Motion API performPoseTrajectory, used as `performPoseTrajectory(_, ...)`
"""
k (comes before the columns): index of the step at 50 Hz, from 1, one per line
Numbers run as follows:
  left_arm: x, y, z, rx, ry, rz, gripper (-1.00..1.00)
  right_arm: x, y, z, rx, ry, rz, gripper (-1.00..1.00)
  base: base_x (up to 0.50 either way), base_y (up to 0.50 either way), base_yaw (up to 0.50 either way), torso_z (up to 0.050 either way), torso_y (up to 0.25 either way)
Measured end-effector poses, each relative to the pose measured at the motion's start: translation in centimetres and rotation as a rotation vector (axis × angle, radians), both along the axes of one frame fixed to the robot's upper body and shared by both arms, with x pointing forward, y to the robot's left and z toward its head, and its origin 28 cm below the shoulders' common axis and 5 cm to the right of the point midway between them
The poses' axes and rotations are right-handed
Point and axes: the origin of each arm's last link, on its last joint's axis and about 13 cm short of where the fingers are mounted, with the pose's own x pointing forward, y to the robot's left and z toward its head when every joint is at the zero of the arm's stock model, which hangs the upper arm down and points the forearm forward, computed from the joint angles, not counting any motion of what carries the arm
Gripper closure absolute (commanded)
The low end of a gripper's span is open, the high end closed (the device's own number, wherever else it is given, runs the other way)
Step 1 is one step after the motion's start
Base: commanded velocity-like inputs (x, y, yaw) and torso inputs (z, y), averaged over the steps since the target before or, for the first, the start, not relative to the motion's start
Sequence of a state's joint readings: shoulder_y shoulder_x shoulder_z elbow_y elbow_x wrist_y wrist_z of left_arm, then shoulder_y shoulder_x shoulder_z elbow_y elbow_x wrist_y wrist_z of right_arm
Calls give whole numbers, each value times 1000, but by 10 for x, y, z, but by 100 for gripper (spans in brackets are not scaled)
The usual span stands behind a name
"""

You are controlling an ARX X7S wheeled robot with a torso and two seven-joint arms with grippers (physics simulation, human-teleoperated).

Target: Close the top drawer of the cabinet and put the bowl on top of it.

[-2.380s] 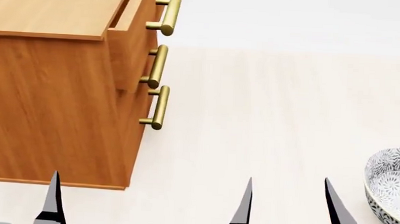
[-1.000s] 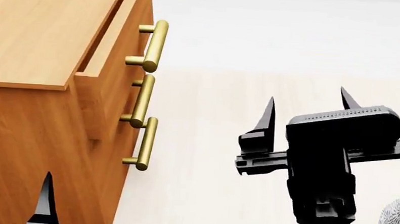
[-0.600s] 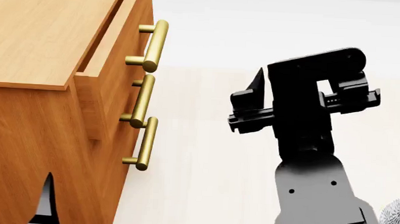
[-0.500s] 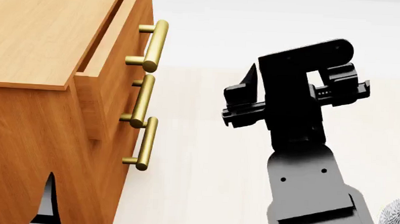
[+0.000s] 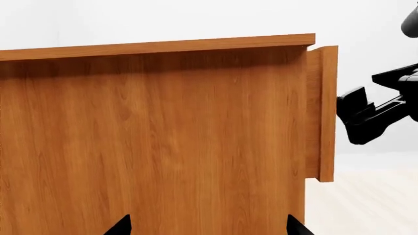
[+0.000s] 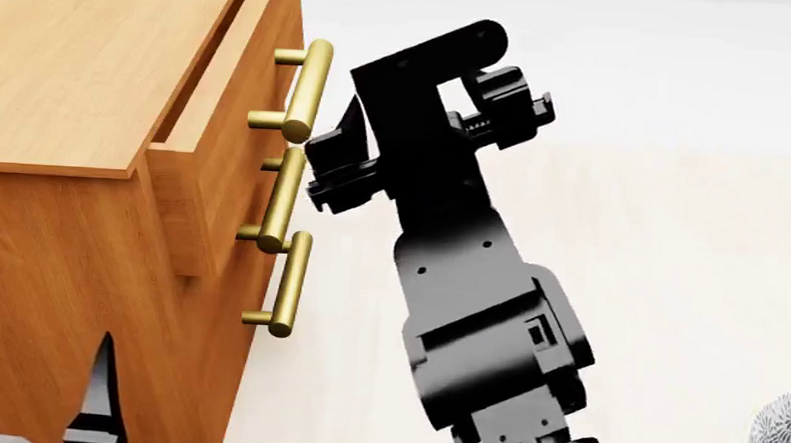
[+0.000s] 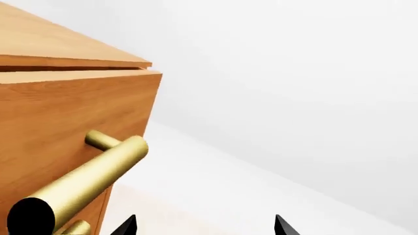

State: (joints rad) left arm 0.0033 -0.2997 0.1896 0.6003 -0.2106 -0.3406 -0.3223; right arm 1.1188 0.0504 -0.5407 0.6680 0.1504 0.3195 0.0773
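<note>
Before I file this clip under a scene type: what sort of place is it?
Probably a bare simulated test room, not a real home: a wood-grain cabinet with brass bar handles, a pale plank floor, blank white walls and a patterned bowl on the floor.

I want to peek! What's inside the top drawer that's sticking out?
Only a thin dark gap shows between the top drawer and the cabinet top. The cabinet's top covers the inside, so any contents cannot be seen.

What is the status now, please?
Right gripper jaws open, empty, beside top drawer handle. Left gripper open, idle. Drawer ajar. Bowl on floor. Nothing in the way.
</note>
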Motion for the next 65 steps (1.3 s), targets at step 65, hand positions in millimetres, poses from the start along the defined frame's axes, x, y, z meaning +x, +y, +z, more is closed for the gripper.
performPoseTrajectory(65, -1, 2, -1, -10, 11, 6, -100, -22, -36, 17, -34, -81, -35, -100, 0, 0, 1, 0, 0)
